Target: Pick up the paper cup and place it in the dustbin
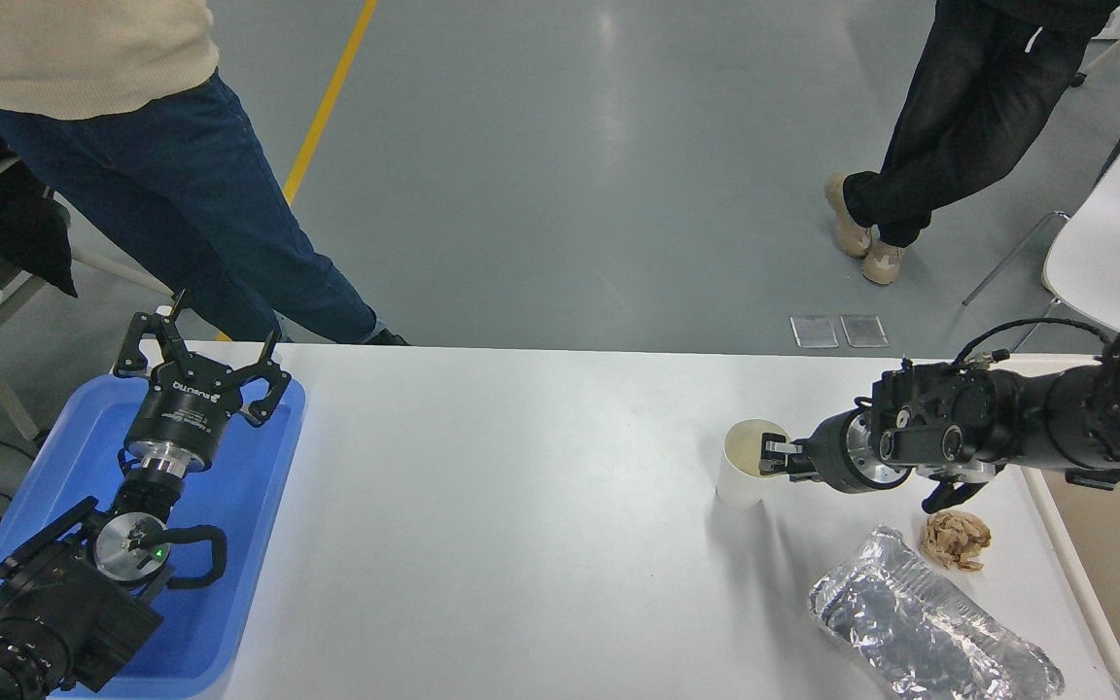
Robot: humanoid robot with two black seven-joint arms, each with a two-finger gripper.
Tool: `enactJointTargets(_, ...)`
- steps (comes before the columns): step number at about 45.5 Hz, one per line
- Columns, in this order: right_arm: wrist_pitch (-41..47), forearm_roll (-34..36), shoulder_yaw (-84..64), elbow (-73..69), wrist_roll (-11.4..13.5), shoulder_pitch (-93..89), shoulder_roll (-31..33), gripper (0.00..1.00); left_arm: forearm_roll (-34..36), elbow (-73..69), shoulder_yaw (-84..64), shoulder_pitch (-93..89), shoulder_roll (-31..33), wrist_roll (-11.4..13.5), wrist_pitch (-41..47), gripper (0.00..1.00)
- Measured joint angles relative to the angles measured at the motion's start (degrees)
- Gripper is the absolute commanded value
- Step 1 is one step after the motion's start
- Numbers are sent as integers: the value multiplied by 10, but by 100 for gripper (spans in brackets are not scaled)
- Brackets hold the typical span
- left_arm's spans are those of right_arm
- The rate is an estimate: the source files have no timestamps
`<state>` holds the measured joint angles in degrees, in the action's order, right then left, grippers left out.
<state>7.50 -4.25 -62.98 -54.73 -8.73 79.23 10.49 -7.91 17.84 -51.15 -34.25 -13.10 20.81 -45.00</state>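
Head view: a small white tapered paper cup [747, 465] with a cream inside stands upright on the white table [521, 506]. At its 3 o'clock rim the right gripper [772, 457] pinches the wall. The left gripper [198, 369], fingers spread, hangs over the blue tray [229, 583].

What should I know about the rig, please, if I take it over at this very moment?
Left claw: open, parked over the blue tray.
Right claw: at the near rim of the paper cup, one finger apparently inside; grip not confirmed.
The cup stands upright on the white table, not lifted.
Dustbin: at the table's right edge, beyond the right arm.
Done: reach to the cup. Left: grip, lift, carry right, drop in the dustbin.
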Motion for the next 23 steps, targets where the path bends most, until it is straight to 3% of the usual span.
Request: enactJointTargets(23, 51, 12, -27, -85, 3, 95, 40, 0, 0, 0, 0, 0, 0, 0, 0, 100)
